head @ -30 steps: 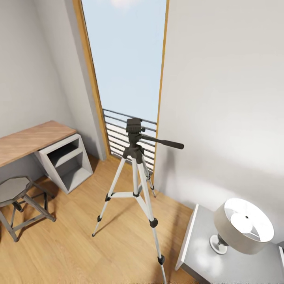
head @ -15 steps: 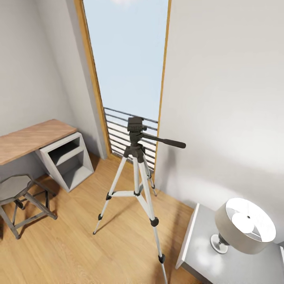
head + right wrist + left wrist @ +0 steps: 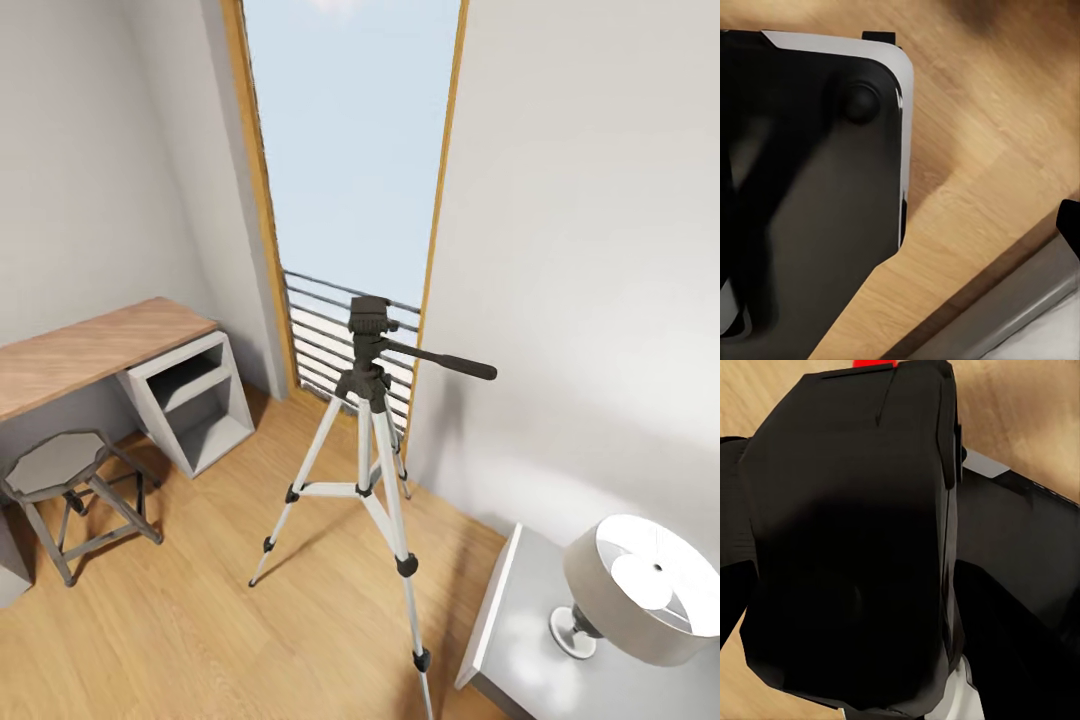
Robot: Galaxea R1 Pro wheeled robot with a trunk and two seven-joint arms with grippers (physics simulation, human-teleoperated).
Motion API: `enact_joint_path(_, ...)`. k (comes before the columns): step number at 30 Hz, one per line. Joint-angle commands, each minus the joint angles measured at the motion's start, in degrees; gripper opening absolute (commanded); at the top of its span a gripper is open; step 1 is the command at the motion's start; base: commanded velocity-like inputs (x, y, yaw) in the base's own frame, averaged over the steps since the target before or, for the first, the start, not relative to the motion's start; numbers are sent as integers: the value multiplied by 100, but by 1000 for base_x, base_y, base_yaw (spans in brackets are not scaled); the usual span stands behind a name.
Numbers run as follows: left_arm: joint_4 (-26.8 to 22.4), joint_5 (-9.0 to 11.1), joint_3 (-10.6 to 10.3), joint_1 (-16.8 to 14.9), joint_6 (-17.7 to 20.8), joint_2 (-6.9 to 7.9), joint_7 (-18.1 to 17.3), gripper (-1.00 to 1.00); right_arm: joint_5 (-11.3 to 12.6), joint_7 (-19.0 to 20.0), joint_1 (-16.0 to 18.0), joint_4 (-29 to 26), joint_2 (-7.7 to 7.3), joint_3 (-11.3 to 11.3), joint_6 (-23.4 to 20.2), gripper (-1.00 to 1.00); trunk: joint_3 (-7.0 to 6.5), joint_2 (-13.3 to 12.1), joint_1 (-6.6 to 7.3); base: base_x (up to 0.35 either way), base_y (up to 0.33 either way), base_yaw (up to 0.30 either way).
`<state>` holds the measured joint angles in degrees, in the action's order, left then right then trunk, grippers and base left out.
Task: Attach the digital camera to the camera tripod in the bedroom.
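The camera tripod (image 3: pixel 372 440) stands on the wood floor in front of the tall window (image 3: pixel 350 150), its silver legs spread. Its black head (image 3: pixel 369 318) is bare, and the long handle (image 3: pixel 445 362) points right. In the left wrist view the matte-black digital camera (image 3: pixel 855 547) sits very close to the lens, with a sliver of its red button (image 3: pixel 876 363) at the picture's edge. My left gripper (image 3: pixel 847 585) is shut on it, its fingers mostly hidden. One dark fingertip (image 3: pixel 1071 223) of my right gripper shows at the picture's edge over the floor, with nothing between the fingers.
A wood-topped desk (image 3: pixel 90 350) with a grey cube shelf (image 3: pixel 195 400) and a stool (image 3: pixel 60 465) stand at the left. A grey nightstand (image 3: pixel 530 640) carrying a lamp (image 3: pixel 645 590) stands at the lower right. My black base (image 3: pixel 810 195) shows above the floor.
The whole head view has shifted: tripod, desk and window now sit further right in the picture, so the camera has moved. The tripod itself has not moved.
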<state>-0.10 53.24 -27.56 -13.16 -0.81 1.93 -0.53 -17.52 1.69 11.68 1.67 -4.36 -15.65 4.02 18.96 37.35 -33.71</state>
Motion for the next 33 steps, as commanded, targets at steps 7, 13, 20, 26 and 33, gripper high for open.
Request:
enact_joint_path(7,1,46,-48,-2,-14,0,-18,-100,-80,30,6,18,-4,-44,30,100,7,6,-1,0,0,11)
enact_joint_path(13,1,46,-48,-2,-15,-3,-18,-100,-511,55,7,18,-4,-43,51,100,7,6,-1,0,0,1)
enact_joint_path(20,1,46,-48,-2,-15,-4,-18,-100,-599,59,8,18,-8,-50,63,100,7,6,-1,0,0,0)
enact_joint_path(26,1,46,-48,-2,-15,-4,-18,-100,-583,40,8,18,1,-59,68,100,7,6,-1,0,0,0)
enact_joint_path(33,1,46,-48,-2,-15,-1,-18,-100,-570,34,7,18,5,-62,57,100,7,6,-1,0,0,0)
